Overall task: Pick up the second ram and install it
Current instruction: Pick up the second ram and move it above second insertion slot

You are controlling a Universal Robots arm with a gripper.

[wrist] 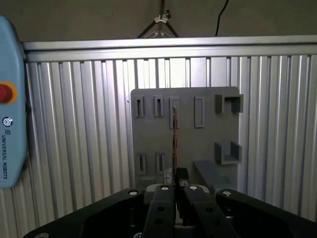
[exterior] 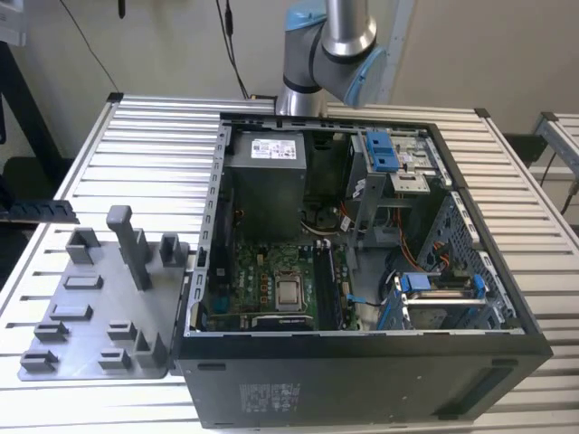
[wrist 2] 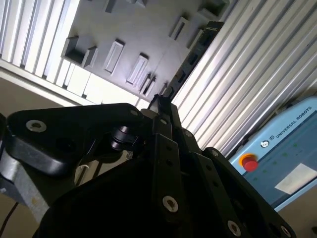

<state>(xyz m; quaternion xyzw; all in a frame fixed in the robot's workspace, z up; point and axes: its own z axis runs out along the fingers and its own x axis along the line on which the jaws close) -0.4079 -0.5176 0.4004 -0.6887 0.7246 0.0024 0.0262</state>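
1. Exterior view: open computer case [exterior: 362, 380] on slatted worktop [exterior: 136, 136]. Grey fixture plate [exterior: 90, 348] lies just beside the case at its nine o'clock. Robot arm [exterior: 335, 45] rises at its twelve o'clock.
2. Second wrist view: claw [wrist 2: 163, 101] clamped together on second ram [wrist 2: 193, 55], which juts past the fingertips, with the fixture plate [wrist 2: 124, 29] beyond it.
3. First wrist view: claw [wrist: 175, 174] grips second ram [wrist: 174, 134], seen edge-on in front of the fixture plate [wrist: 188, 144]; blue teach pendant [wrist: 10, 99] lies well apart.
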